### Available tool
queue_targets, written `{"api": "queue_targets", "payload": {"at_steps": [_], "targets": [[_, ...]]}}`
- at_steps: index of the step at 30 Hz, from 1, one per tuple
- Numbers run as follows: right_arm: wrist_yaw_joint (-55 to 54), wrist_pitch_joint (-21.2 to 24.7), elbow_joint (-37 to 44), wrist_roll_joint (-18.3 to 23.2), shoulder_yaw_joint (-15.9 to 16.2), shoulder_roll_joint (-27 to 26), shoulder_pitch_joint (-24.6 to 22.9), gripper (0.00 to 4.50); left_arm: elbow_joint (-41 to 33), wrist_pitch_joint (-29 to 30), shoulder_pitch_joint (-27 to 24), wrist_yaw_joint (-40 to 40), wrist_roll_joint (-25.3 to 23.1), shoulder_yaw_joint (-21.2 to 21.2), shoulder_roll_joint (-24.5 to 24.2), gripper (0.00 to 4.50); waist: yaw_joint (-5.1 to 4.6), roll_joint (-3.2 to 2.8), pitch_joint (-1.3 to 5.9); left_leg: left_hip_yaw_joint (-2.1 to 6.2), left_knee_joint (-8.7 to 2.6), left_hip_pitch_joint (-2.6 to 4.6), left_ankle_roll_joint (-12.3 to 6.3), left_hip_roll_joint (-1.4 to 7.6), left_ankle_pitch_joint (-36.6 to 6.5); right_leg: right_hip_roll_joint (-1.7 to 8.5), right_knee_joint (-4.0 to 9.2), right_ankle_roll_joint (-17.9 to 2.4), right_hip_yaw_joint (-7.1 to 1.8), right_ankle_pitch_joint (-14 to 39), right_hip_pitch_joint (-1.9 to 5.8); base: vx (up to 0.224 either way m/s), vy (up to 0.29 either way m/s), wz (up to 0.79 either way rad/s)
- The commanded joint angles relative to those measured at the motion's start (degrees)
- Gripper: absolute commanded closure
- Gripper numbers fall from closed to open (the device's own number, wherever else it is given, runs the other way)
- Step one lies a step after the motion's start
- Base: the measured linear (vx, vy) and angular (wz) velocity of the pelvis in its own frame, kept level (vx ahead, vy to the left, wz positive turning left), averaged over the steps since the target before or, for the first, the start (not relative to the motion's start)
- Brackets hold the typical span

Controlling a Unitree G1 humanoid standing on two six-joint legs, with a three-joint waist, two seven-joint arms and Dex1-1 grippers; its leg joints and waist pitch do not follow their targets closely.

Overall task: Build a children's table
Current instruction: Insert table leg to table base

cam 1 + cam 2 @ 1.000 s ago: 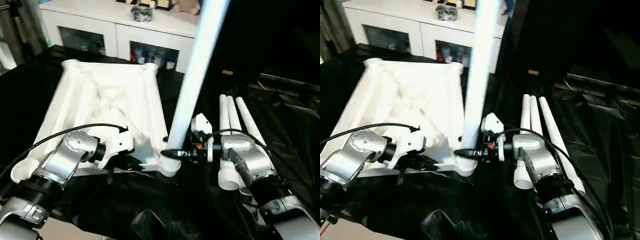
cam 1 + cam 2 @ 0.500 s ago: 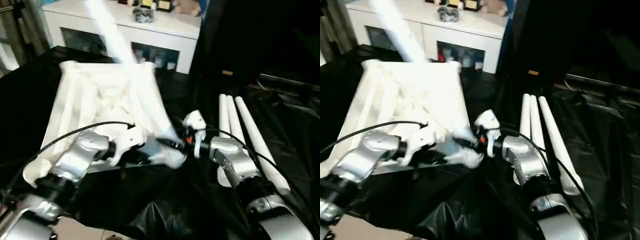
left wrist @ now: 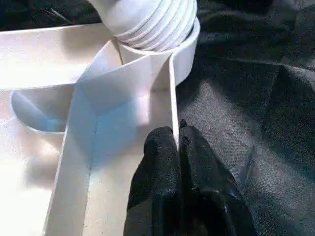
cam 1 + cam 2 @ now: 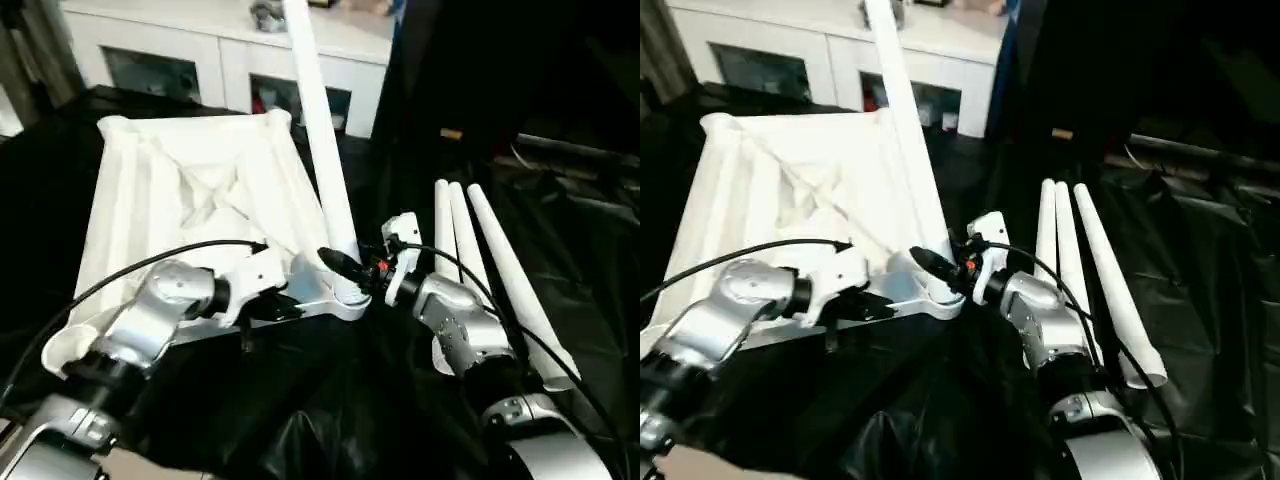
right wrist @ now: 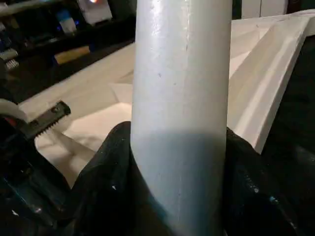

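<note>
The white table top [image 4: 190,190] lies underside up on black cloth. One white leg [image 4: 318,140] stands in the near right corner socket [image 4: 345,298], leaning a little to the left and away from me. My right gripper [image 4: 337,263] is shut on that leg's lower end. In the right wrist view its black fingers [image 5: 106,167] clasp the leg [image 5: 182,88] on both sides. My left gripper [image 3: 178,141] is shut on the table top's thin rim [image 3: 172,83], just beside the socket. The leg's ribbed end [image 3: 150,19] sits in that socket.
Three more white legs [image 4: 470,250] lie side by side on the black cloth [image 4: 560,230] to the right. A white cabinet with glass doors [image 4: 200,55] stands behind the table top. Black cables run over both silver forearms.
The leg swung from leaning right, over far to the left, and now stands nearer upright in the socket. The table top's near corner shifted a little. Both grippers kept their hold.
</note>
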State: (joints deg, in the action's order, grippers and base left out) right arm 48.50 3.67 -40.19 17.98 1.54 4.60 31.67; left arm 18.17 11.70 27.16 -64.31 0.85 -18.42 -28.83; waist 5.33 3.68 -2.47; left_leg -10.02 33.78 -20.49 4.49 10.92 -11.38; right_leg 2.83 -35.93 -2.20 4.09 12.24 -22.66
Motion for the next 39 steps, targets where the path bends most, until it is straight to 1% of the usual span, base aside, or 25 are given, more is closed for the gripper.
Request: {"api": "queue_targets", "payload": {"at_steps": [1,2,4,5,6,9,12,14,15,16,17,19,21,24,25,27,28,29,30,31,32,33,34,37,39], "targets": [[-0.3,0.6,2.2,1.1,-2.6,1.3,-0.2,2.62,-3.9,-0.1,0.4,-2.5,3.7,2.2,-0.3,4.5,-0.03,-1.04,3.59,0.86,-3.95,0.44,-2.05,2.97,-2.5,5.85,2.84,-13.1,-3.6,-5.2,3.34,0.0,0.0,0.0],[0.0,1.0,3.0,1.4,-2.7,1.5,-0.4,2.62,-4.6,1.0,0.3,-3.5,4.8,2.7,-0.8,4.05,-0.12,-0.75,3.56,0.77,-3.84,0.34,-2.67,2.91,-1.5,5.71,2.74,-13.3,-3.58,-6.7,3.25,0.0,0.0,0.0],[0.4,1.6,4.3,1.8,-2.7,1.8,-0.9,2.62,-6.4,2.8,-0.2,-5.3,6.9,3.7,-2.0,3.94,0.07,-1.01,3.52,0.74,-3.77,0.26,-2.9,2.9,-1.2,5.9,2.58,-13.8,-3.59,-7.2,3.19,0.0,0.0,0.0],[0.8,2.0,5.3,2.4,-2.7,2.0,-1.3,2.62,-7.9,2.9,-0.8,-5.8,7.7,4.4,-2.9,3.88,0.02,-0.78,3.32,0.64,-3.87,0.34,-2.61,2.92,-2.0,5.8,2.78,-14.1,-3.56,-6.3,3.16,0.0,0.0,0.0],[0.8,2.0,5.3,2.4,-2.7,2.0,-1.3,2.62,-7.9,2.9,-0.8,-5.8,7.7,4.4,-2.9,3.77,0.15,-0.9,3.24,0.66,-3.91,0.44,-2.38,2.98,-2.6,5.78,2.79,-14.1,-3.55,-5.6,3.08,0.0,0.0,0.0],[1.5,2.8,7.6,3.3,-2.7,2.2,-2.4,2.62,-10.3,5.1,-1.5,-6.3,10.7,7.0,-4.1,3.53,0.03,-0.89,2.99,0.61,-4.06,0.42,-1.76,2.95,-4.5,5.78,3.14,-13.0,-3.61,-1.8,3.09,0.0,0.0,0.0],[1.3,3.7,9.7,4.1,-3.0,1.9,-3.0,2.62,-8.2,7.2,0.7,-2.0,11.9,11.2,-2.5,3.41,-0.14,-0.87,2.95,0.58,-4.07,0.43,-1.06,2.87,-5.3,5.71,3.4,-12.4,-3.61,0.5,3.08,0.0,0.0,0.0],[1.2,4.0,10.4,4.2,-3.1,1.8,-3.2,2.62,-6.7,7.6,2.0,0.7,11.1,12.1,-1.8,3.41,-0.01,-0.82,2.97,0.62,-3.98,0.5,-0.87,2.79,-5.7,5.71,3.52,-11.8,-3.62,1.7,3.05,0.0,0.0,0.0],[1.2,4.7,12.0,4.7,-3.1,1.4,-3.3,2.62,-0.3,7.7,7.0,11.9,6.7,13.3,1.4,3.41,-0.02,-0.71,2.98,0.63,-4.0,0.44,-0.92,2.8,-5.7,5.59,3.48,-11.7,-3.58,1.6,3.09,0.0,0.0,0.0],[1.2,4.7,12.1,4.7,-3.0,1.4,-3.3,2.62,0.3,7.7,7.5,13.0,6.4,13.4,1.7,3.41,0.3,-0.78,3.0,0.48,-3.76,1.08,-1.18,2.73,-6.8,5.47,3.84,-11.0,-3.6,2.4,2.65,0.0,0.0,0.0],[1.1,5.1,12.8,4.9,-2.8,1.2,-3.3,2.62,3.9,8.6,10.6,19.9,5.4,14.8,4.3,3.41,0.18,-0.78,3.04,0.66,-3.84,0.64,-1.26,2.81,-6.4,5.57,3.65,-11.0,-3.6,2.4,3.01,0.0,0.0,0.0],[1.1,5.5,13.6,4.9,-2.3,1.0,-3.4,2.62,7.1,10.5,14.2,27.0,5.9,16.7,7.5,3.41,0.46,-0.69,3.17,0.86,-3.74,0.36,-1.2,2.88,-4.8,5.87,3.52,-11.0,-3.52,1.2,3.26,0.0,0.0,0.0],[1.0,5.8,14.1,4.7,-1.9,0.8,-3.4,2.62,8.5,11.2,16.8,30.0,6.8,17.6,10.2,3.41,0.71,-0.51,3.37,0.87,-3.5,0.27,-1.63,2.83,-3.1,5.89,3.19,-11.6,-3.47,-1.9,3.39,0.0,0.0,0.0],[0.8,6.0,14.1,4.3,-1.6,0.8,-3.2,2.62,7.6,11.4,18.9,29.5,7.9,17.2,13.3,3.41,0.94,-0.36,3.6,0.85,-3.2,0.01,-3.25,2.66,0.1,5.9,2.72,-12.7,-3.44,-6.8,3.62,0.0,0.0,0.0],[0.6,6.0,14.1,3.7,-1.4,0.9,-3.3,2.62,6.3,11.1,20.7,28.3,9.5,16.9,16.0,3.41,1.09,-0.64,3.63,0.84,-3.12,0.0,-3.64,2.64,0.8,5.91,2.61,-13.2,-3.43,-8.1,3.57,0.0,0.0,0.0],[0.2,6.0,14.0,3.2,-1.2,1.1,-3.4,2.62,3.9,11.2,21.5,26.3,11.6,16.7,18.1,3.41,1.3,-0.25,3.61,0.68,-3.01,-0.07,-4.15,2.58,0.7,5.92,2.67,-13.8,-3.44,-9.0,3.64,0.0,0.0,0.0],[0.0,6.0,14.0,3.0,-1.1,1.1,-3.5,2.62,2.9,11.2,21.7,25.6,12.4,16.7,18.8,3.41,1.54,-0.46,3.56,0.73,-3.01,-0.01,-4.21,2.72,0.2,6.18,2.7,-14.3,-3.42,-8.6,3.65,0.0,0.0,0.0],[0.0,6.0,14.0,2.9,-1.1,1.2,-3.5,2.62,0.6,12.0,21.5,24.3,13.8,16.3,19.6,3.41,1.5,-0.23,3.42,0.7,-3.11,-0.07,-4.19,2.67,-1.0,6.1,2.94,-14.0,-3.41,-7.0,3.7,0.0,0.0,0.0],[-0.1,6.1,14.1,2.9,-1.0,1.2,-3.6,2.62,-0.8,12.7,21.5,23.7,14.8,16.0,20.2,3.41,1.52,-0.23,3.41,0.72,-3.14,-0.05,-3.98,2.76,-1.3,6.17,2.9,-14.0,-3.41,-6.3,3.76,0.0,0.0,0.0],[-0.2,6.1,14.1,2.7,-1.0,1.3,-3.7,2.62,-2.8,13.1,21.1,22.5,16.1,15.5,20.7,3.41,1.42,-0.46,3.31,0.76,-3.23,-0.11,-3.69,2.82,-1.8,6.14,3.04,-13.9,-3.38,-5.0,3.7,0.0,0.0,0.0],[-0.3,6.1,14.1,2.6,-0.8,1.4,-3.8,2.62,-4.7,14.2,20.8,21.9,17.5,14.9,21.3,3.41,1.33,-0.33,3.31,0.73,-3.23,0.0,-3.32,2.87,-2.5,6.1,3.13,-13.7,-3.4,-3.8,3.71,0.0,0.0,0.0],[-0.4,6.1,14.1,2.5,-0.7,1.5,-3.9,2.62,-6.6,15.2,20.5,21.4,18.5,14.3,21.7,3.41,1.4,-0.54,3.28,0.74,-3.23,0.07,-3.18,2.87,-2.6,6.06,3.14,-13.8,-3.4,-3.5,3.6,0.0,0.0,0.0],[-0.4,6.1,14.2,2.4,-0.6,1.6,-4.0,2.62,-8.0,15.9,20.1,21.0,19.3,13.7,22.2,3.41,1.34,-0.43,3.17,0.68,-3.27,0.01,-3.04,2.86,-3.1,6.01,3.31,-13.7,-3.42,-2.6,3.58,0.0,0.0,0.0],[-0.5,6.3,14.4,2.2,-0.5,1.8,-4.0,2.62,-9.1,16.1,19.4,20.8,18.4,12.1,23.1,3.41,1.22,-0.35,3.14,0.69,-3.24,-0.07,-3.11,2.76,-2.9,5.76,3.46,-12.8,-3.42,-1.8,3.66,0.0,0.0,0.0],[-0.6,6.3,14.5,2.0,-0.4,1.9,-4.1,2.62,-7.0,14.6,19.4,21.8,16.2,12.0,23.2,3.41,1.16,-0.33,3.14,0.7,-3.26,-0.07,-3.29,2.63,-2.8,5.67,3.61,-11.9,-3.41,-1.3,3.65,0.0,0.0,0.0]]}}
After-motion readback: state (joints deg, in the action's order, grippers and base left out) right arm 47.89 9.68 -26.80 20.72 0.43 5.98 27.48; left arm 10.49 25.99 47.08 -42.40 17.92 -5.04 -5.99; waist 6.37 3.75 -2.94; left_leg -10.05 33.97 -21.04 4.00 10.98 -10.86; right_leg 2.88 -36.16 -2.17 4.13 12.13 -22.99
